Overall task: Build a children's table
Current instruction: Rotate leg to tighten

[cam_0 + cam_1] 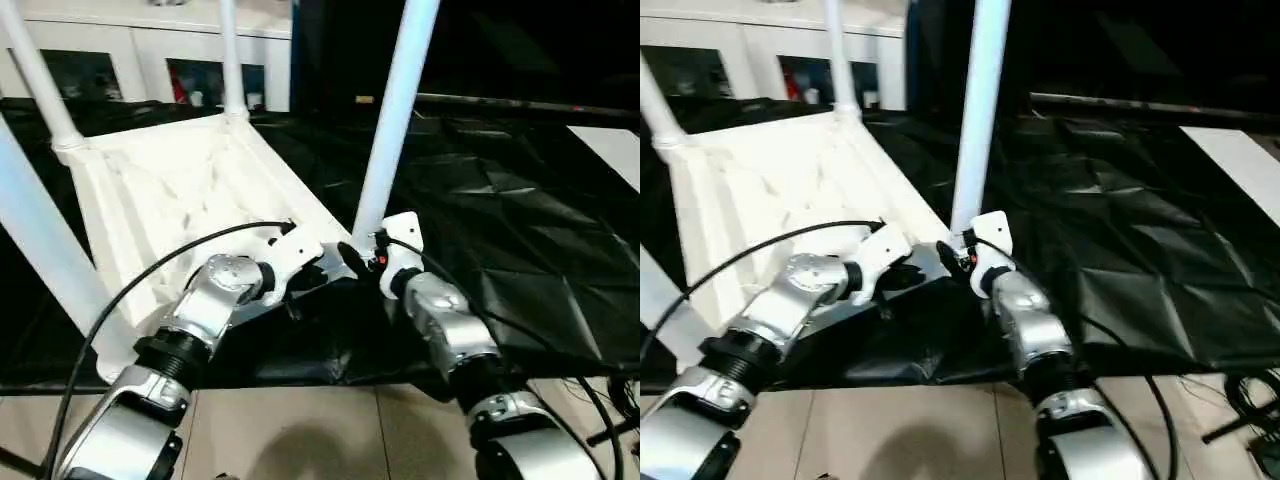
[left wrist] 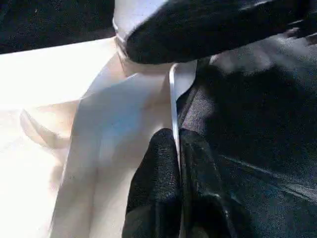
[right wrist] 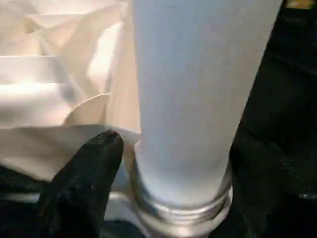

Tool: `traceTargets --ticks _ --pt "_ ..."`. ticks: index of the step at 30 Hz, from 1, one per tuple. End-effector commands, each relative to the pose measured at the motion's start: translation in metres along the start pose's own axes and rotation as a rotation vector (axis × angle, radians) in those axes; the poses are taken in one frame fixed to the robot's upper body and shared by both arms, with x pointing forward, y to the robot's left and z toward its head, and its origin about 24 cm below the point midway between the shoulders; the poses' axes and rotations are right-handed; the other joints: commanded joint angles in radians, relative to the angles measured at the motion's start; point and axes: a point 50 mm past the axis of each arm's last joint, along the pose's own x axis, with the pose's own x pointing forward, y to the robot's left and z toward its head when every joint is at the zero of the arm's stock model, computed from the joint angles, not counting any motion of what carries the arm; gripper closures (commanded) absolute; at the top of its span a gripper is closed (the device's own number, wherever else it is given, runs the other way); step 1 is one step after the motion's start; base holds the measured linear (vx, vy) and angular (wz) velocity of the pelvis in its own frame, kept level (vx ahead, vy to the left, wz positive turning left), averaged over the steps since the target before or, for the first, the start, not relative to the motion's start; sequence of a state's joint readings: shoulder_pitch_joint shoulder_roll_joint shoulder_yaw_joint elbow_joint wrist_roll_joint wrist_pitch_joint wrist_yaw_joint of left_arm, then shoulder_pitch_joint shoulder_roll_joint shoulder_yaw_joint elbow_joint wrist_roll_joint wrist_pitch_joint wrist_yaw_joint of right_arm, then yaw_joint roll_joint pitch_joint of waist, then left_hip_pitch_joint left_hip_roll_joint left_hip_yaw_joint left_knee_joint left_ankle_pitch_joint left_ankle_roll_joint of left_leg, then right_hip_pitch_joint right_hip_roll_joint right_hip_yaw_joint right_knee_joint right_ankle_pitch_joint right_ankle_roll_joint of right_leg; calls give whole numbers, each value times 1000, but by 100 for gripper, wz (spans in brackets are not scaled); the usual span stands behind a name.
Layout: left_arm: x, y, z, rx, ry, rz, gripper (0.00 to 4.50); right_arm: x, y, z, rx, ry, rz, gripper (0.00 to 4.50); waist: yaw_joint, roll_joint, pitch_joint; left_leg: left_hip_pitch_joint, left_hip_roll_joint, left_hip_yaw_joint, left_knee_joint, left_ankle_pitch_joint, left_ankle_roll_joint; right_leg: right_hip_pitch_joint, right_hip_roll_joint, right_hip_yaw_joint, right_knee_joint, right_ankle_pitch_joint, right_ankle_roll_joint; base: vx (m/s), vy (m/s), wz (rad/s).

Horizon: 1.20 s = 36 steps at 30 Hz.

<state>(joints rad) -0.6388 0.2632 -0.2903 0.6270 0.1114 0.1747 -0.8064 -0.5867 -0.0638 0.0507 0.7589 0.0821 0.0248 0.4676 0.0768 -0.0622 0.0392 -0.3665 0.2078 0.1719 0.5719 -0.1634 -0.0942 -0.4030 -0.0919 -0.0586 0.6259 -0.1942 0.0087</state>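
The children's table (image 1: 170, 200) lies upside down on the black cloth, ribbed underside up, with white legs standing in its corner sockets. My left gripper (image 2: 176, 136) is shut on the thin white rim (image 2: 173, 99) of the tabletop, close to the near right corner. My right gripper (image 1: 362, 255) sits at the foot of the near right leg (image 1: 395, 110), jaws open to either side of it. One black finger (image 3: 84, 183) stands a little apart from that leg (image 3: 188, 99), just above the socket collar. Two more legs (image 1: 230, 60) (image 1: 40, 80) rise at the far corners.
Black cloth (image 1: 520, 220) covers the big table under the work and stretches off to the right. A white glass-door cabinet (image 1: 150, 50) stands behind. A pale sheet (image 1: 610, 150) lies at the far right. Tiled floor (image 1: 330, 430) and cables (image 1: 610, 400) are in front.
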Motion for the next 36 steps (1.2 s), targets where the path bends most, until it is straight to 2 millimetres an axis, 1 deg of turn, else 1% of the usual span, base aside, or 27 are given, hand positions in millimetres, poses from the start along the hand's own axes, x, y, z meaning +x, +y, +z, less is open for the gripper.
traceTargets --ticks 1,3,4,5,6,7,9,10,11,12,13,14,15,16,17,19,20,21,24,25,28,29,30,32,36 --pt "-4 -4 -5 -16 -57 -43 450 -4 5 7 -56 1 158 46 0 -6 -50 1 15 2 -67 -279 18 41 -43 36 -97 -331 -123 0 0 0" --pt "-8 -6 -6 -14 -76 -89 450 -13 1 8 -118 17 242 46 4 -9 -51 -1 17 2 -65 -261 26 46 -46 36 -96 -324 -125 0 0 0" --pt "-13 -8 -7 -10 -83 -130 450 -21 -3 7 -184 38 309 46 5 -7 -51 0 17 3 -64 -257 33 43 -45 37 -96 -314 -129 0 0 0" --pt "-18 -10 -9 5 -86 -186 450 -30 -7 7 -250 65 373 46 6 -7 -51 -1 18 3 -64 -253 37 44 -45 37 -95 -307 -133 0 0 0" --pt "-21 -11 -10 16 -86 -219 450 -36 -9 6 -287 82 409 46 9 -4 -51 0 20 3 -63 -250 39 44 -46 38 -94 -297 -137 0 0 0" --pt "-24 -13 -12 17 -80 -252 450 -39 -11 6 -295 94 433 46 12 -4 -53 3 19 7 -61 -225 48 42 -44 39 -89 -247 -160 0 0 0" --pt "-28 -16 -12 22 -86 -306 450 -42 -12 6 -296 96 453 46 10 -2 -53 3 20 7 -62 -218 49 42 -41 37 -84 -214 -182 0 0 0" --pt "-34 -20 -11 17 -92 -370 450 -46 -13 7 -287 100 483 46 10 0 -54 3 21 6 -63 -216 47 43 -41 36 -80 -200 -192 0 0 0" --pt "-38 -23 -11 20 -97 -412 450 -48 -13 8 -286 104 504 46 9 0 -54 3 23 5 -63 -212 46 44 -41 36 -77 -186 -197 0 0 0" --pt "-38 -23 -11 20 -97 -413 450 -48 -13 8 -286 104 504 46 8 0 -55 3 23 5 -63 -209 47 45 -40 36 -75 -172 -202 0 0 0" --pt "-40 -24 -11 22 -94 -426 450 -49 -13 7 -283 112 514 46 10 2 -54 7 23 6 -63 -204 48 42 -37 36 -75 -153 -212 0 0 0" --pt "-42 -24 -12 27 -91 -435 450 -49 -13 6 -284 119 523 46 12 3 -53 12 24 9 -62 -217 51 38 -37 37 -75 -142 -222 0 0 0" --pt "-43 -24 -12 30 -90 -437 450 -50 -12 6 -283 124 530 46 11 3 -55 8 23 8 -63 -207 49 43 -37 36 -72 -127 -226 0 0 0" --pt "-44 -24 -13 31 -89 -435 450 -50 -11 5 -273 120 536 46 10 -1 -54 7 22 8 -63 -203 47 45 -37 36 -71 -120 -226 0 0 0" --pt "-44 -24 -13 31 -89 -435 450 -50 -11 5 -273 120 536 46 11 0 -54 7 22 8 -63 -204 46 45 -38 36 -71 -122 -225 0 0 0" --pt "-46 -23 -15 29 -82 -431 450 -50 -9 5 -242 115 557 71 11 -1 -55 7 21 8 -62 -207 45 47 -40 37 -73 -131 -219 0 0 0" --pt "-47 -23 -16 28 -80 -435 450 -50 -8 4 -240 117 563 71 11 -2 -55 6 22 8 -61 -208 45 47 -41 38 -73 -132 -218 0 0 0" --pt "-47 -23 -16 31 -76 -432 450 -50 -8 3 -242 122 569 82 11 -2 -55 4 22 8 -62 -205 44 48 -41 37 -73 -135 -215 0 0 0" --pt "-48 -24 -17 28 -70 -432 450 -51 -7 2 -236 126 575 107 10 -3 -54 6 22 8 -62 -201 43 47 -40 37 -73 -133 -215 0 0 0" --pt "-48 -24 -17 26 -70 -435 450 -51 -7 2 -232 126 576 123 10 -2 -55 7 22 8 -62 -199 42 47 -40 37 -72 -129 -215 0 0 0" --pt "-49 -24 -18 20 -69 -435 450 -51 -7 2 -221 119 574 136 10 -2 -55 7 21 9 -61 -195 43 47 -40 37 -72 -124 -217 0 0 0" --pt "-49 -24 -18 19 -68 -435 450 -51 -7 2 -220 119 574 156 10 -2 -55 7 21 9 -61 -194 43 48 -40 37 -71 -124 -216 0 0 0" --pt "-49 -24 -19 18 -67 -436 450 -51 -7 2 -218 118 574 163 10 -2 -55 7 21 8 -61 -194 43 48 -40 37 -71 -124 -217 0 0 0" --pt "-49 -25 -20 9 -67 -433 450 -51 -7 1 -191 108 556 169 10 -1 -56 7 21 9 -60 -185 44 48 -39 38 -69 -108 -220 0 0 0" --pt "-47 -23 -20 4 -66 -401 450 -49 -6 -2 -158 98 521 176 9 -2 -56 6 20 9 -60 -188 42 49 -39 37 -70 -116 -218 0 0 0"
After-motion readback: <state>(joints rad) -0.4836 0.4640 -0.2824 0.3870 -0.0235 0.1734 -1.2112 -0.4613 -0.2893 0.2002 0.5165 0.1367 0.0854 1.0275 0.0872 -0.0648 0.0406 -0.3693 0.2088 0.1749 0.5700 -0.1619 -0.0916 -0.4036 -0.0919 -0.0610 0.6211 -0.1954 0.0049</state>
